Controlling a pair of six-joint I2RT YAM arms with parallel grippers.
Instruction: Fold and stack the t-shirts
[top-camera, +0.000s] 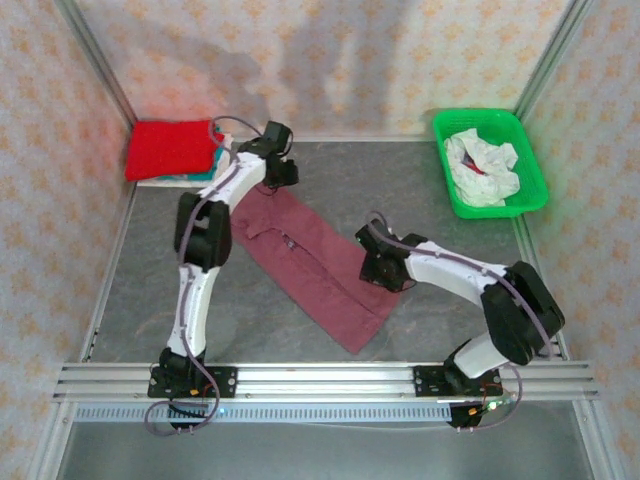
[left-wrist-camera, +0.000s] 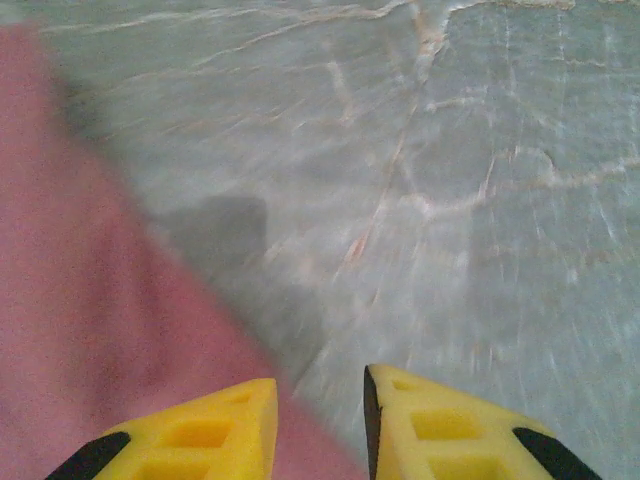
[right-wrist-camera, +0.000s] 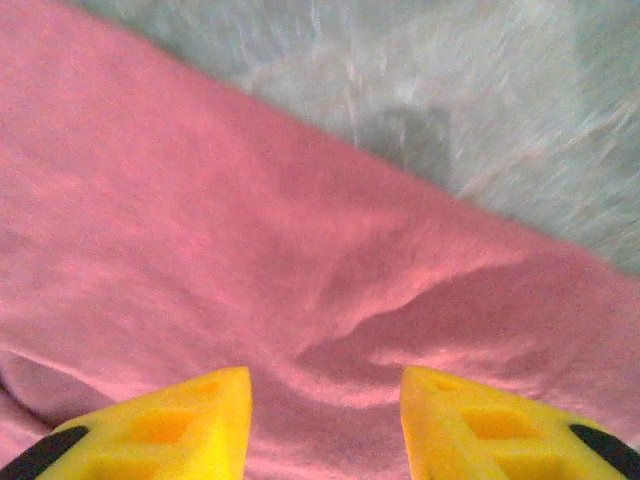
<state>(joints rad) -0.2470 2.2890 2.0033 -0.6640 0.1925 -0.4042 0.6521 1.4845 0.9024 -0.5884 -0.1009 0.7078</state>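
Grey marbled counter held the maroon t-shirt folded in a diagonal strip at centre. Left fingers stood parted at its edge; right fingers parted over it, empty.

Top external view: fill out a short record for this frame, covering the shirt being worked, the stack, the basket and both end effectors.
shirt in work: maroon t-shirt, folded into a long strip, lying diagonally at centre
stack: red t-shirt on top, far left corner
basket: green basket, far right, crumpled white cloth inside
left end effector: open, at the maroon shirt's far end
right end effector: open, over the maroon shirt's right edge
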